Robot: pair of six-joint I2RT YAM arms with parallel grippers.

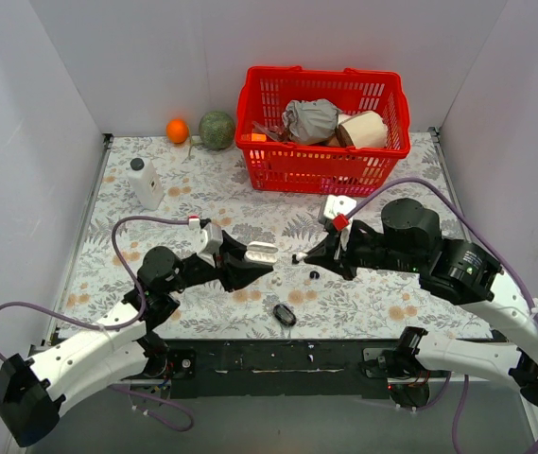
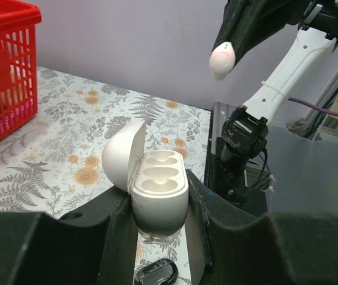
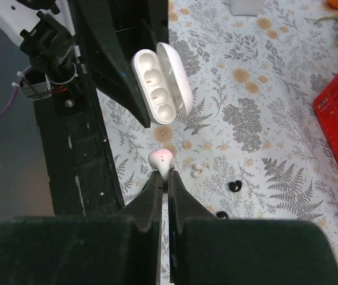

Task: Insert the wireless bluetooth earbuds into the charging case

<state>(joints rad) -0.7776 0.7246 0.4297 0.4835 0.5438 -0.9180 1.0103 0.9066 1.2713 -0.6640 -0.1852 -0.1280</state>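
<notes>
The white charging case (image 2: 157,184) is held upright with its lid open, and my left gripper (image 2: 158,205) is shut on its body; both sockets are empty. In the top view the case (image 1: 262,252) hangs above the table's middle. My right gripper (image 3: 166,176) is shut on the stem of a white earbud (image 3: 161,159) with a pink glow. It hovers just short of the case (image 3: 160,86). From the left wrist the same earbud (image 2: 222,58) hangs up and to the right of the case. A second white earbud (image 3: 196,169) lies on the table below.
A black oval object (image 1: 285,314) lies near the front edge. Small black bits (image 3: 235,186) lie on the floral table. At the back stand a red basket (image 1: 323,165), a white bottle (image 1: 146,184), an orange (image 1: 177,130) and a green ball (image 1: 216,130).
</notes>
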